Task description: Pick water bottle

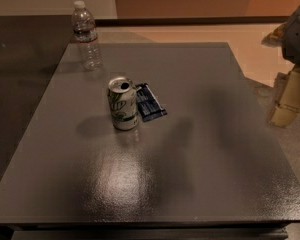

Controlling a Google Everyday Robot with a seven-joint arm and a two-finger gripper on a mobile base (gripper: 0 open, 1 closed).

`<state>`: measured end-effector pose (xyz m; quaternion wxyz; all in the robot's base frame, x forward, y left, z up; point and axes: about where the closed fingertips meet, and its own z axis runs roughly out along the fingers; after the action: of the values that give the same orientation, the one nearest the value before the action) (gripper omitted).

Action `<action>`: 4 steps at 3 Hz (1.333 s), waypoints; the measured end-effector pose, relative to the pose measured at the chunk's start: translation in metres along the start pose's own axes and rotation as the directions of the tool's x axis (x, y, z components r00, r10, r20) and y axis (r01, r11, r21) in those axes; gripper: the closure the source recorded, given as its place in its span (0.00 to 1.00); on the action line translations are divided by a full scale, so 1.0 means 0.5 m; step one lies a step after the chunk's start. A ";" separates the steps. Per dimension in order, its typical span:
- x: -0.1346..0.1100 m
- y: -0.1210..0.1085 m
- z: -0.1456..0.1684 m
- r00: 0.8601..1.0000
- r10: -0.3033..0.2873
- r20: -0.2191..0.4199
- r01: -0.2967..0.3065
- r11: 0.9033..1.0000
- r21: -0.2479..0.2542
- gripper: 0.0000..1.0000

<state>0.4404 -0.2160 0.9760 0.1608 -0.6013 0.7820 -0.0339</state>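
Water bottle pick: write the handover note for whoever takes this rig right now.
Gripper: at the right edge of the camera view, beyond the table's right side, far from the bottle.
Water bottle: upright, cap on, at the far left corner of the table.
Soda can and dark packet: side by side mid-table, not part of the job.
Done: nothing yet.
Left: reach across, grasp the bottle, lift it.

Water bottle [86, 36] stands far-left on table [215, 149], behind the can [123, 104] (packet [150, 103] just right); gripper [287, 101] beyond right edge.
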 end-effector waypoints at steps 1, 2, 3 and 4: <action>-0.025 -0.045 0.024 0.998 0.054 0.037 -0.055 0.998 0.024 0.00; -0.055 -0.106 0.054 0.991 0.100 0.086 -0.104 0.994 0.040 0.00; -0.087 -0.175 0.082 0.979 0.139 0.151 -0.149 0.988 0.052 0.00; -0.131 -0.236 0.105 0.963 0.157 0.219 -0.172 0.984 0.055 0.00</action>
<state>0.5800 -0.1787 0.9693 0.2681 -0.5281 0.8056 0.0157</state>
